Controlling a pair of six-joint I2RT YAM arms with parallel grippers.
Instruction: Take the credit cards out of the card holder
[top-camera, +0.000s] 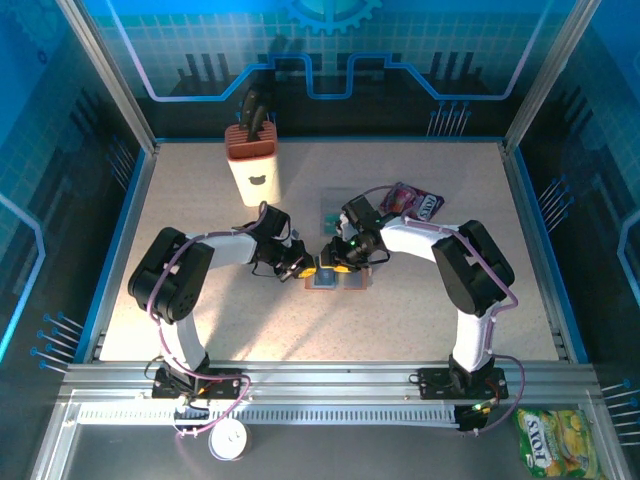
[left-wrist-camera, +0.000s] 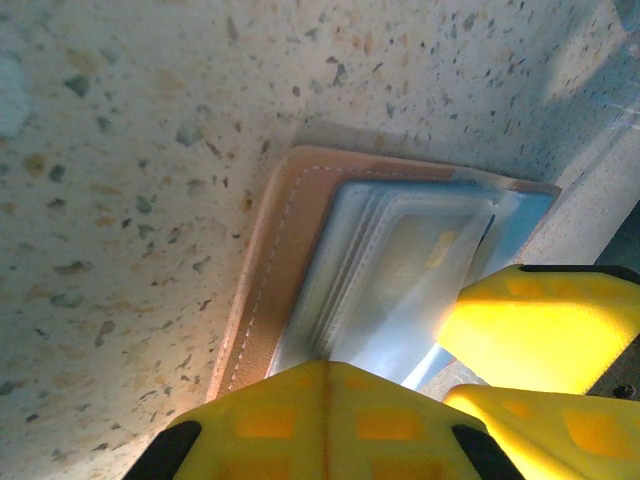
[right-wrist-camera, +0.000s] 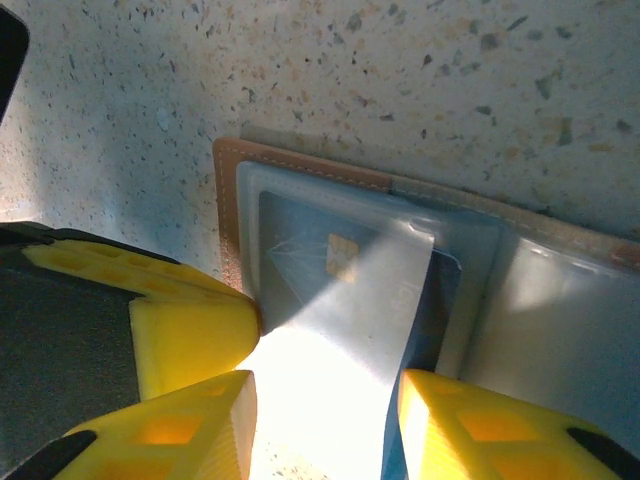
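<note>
Both your arms reach inward from their bases and meet over the middle of the table (top-camera: 420, 310). Each is bent at the elbow, with the wrist tipped down.

Left gripper (top-camera: 300, 268): comes in from the left. Jaws together, nothing between them. In its wrist view the yellow fingertips (left-wrist-camera: 330, 420) sit at the near edge of the card holder (left-wrist-camera: 270, 260).

Right gripper (top-camera: 338, 262): comes in from the right, just beside the left one, over the same holder. Jaws part-way apart. In its wrist view a pale, glare-washed strip (right-wrist-camera: 340, 340) fills the gap between the two yellow fingers (right-wrist-camera: 470, 430) and runs up onto the open pocket. Glare hides the contact, so you cannot tell whether the jaws pinch that strip or only flank it.

Card holder (top-camera: 352, 283): lies open and flat on the speckled table at centre, under both grippers.
- It has a tan stitched rim, blue-grey inside, with stacked clear sleeves.
- A dark teal card with a gold chip (right-wrist-camera: 300, 250) sits in the left sleeve, partly covered by the pale strip.

Teal card (top-camera: 335, 208): lies flat on the table on the far side of the holder, apart from it.

Also on the table:
- Purple snack packet (top-camera: 415, 203), just right of that card.
- Knife block (top-camera: 252, 160), standing far left.
</note>
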